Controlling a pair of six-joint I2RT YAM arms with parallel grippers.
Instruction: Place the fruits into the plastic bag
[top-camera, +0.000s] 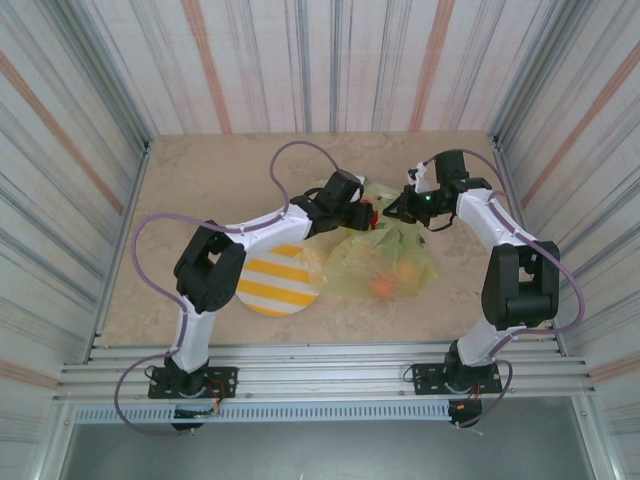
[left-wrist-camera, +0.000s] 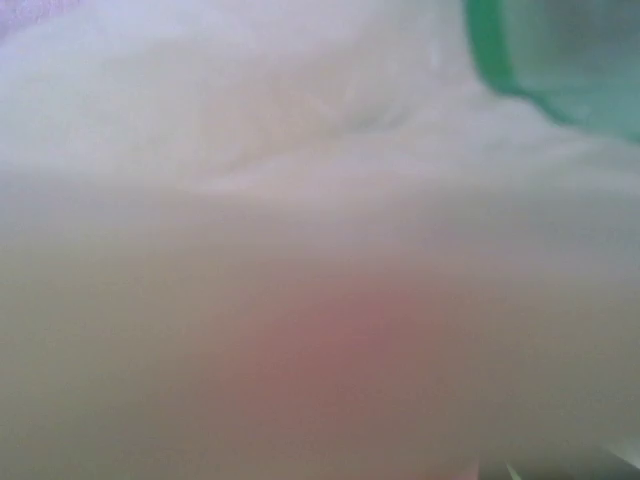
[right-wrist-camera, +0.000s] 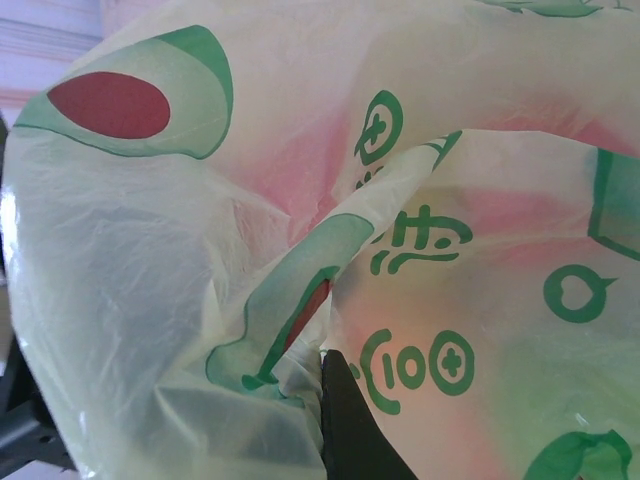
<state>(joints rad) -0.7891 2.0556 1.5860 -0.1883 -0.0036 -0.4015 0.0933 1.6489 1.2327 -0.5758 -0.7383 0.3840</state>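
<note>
Thin translucent yellow plastic bag (top-camera: 385, 255) on the worktop (top-camera: 200, 180), mouth far, long axis toward the arm bases (top-camera: 190, 382); right end effector (top-camera: 393, 212) pinching its rim, left end effector (top-camera: 362, 216), width lost behind film. Small round fruits (top-camera: 383, 287) blur inside.

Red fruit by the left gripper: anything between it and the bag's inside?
Nothing solid visible from above: the red fruit sits at the left gripper, right at the bag mouth, which the right gripper pinches. Loose film may fold across; left wrist view too blurred to tell.
</note>
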